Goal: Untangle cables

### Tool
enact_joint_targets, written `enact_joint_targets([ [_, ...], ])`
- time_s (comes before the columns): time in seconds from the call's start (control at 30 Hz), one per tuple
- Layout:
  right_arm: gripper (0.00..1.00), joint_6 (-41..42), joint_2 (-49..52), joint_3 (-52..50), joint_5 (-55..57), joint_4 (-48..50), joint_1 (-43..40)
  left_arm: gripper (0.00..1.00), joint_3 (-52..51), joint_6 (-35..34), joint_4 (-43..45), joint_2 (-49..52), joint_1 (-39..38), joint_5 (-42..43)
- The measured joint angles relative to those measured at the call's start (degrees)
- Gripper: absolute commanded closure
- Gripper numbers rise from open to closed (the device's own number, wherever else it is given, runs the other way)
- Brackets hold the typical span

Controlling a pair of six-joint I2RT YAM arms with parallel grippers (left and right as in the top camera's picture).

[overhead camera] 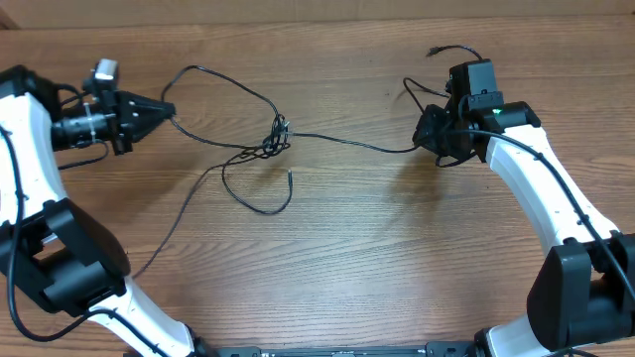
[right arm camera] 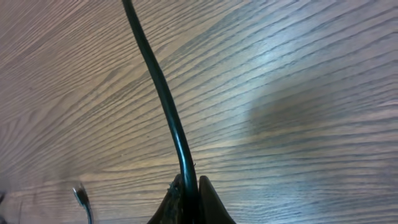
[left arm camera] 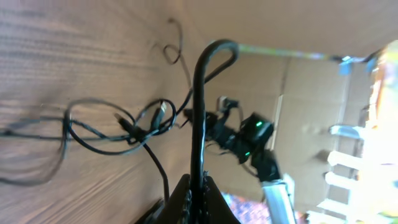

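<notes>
You seem at the pull-apart step: left gripper (overhead camera: pixel 167 109) and right gripper (overhead camera: pixel 425 142) each pinch thin black flexible cables (overhead camera: pixel 337 140) either side of their knot (overhead camera: pixel 276 139). Next, draw outward gently.

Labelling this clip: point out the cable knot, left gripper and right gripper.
cable knot (overhead camera: pixel 277 139), overhead view, the tangled middle.
left gripper (left arm camera: pixel 198 182), left wrist view, between fingertips pinching the looped cable (left arm camera: pixel 200 112).
right gripper (right arm camera: pixel 188 190), right wrist view, between fingertips pinching a cable strand (right arm camera: pixel 163 93).

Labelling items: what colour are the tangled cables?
Black; the cables show best in the overhead view.
</notes>
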Motion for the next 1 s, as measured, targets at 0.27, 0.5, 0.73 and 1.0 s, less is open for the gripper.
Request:
enact_joint_targets([
  [0.27,0.96,0.0,0.0,0.0,2.75,0.09,0.13,0.96,0.0,1.07,-0.22,0.0,6.05,2.89],
  [0.5,0.96,0.07,0.0,0.02,10.78,0.46,0.96,0.96,0.0,1.07,-0.46,0.0,11.17,4.55],
  [0.73,0.96,0.04,0.87,0.02,26.21,0.55,-0.63,0.96,0.02,1.07,-0.15,0.0,16.7,4.9],
  [1.0,0.96,0.02,5.42,0.02,26.6,1.49,-1.46,0.96,0.02,1.03,-0.07,0.0,16.68,-2.91],
])
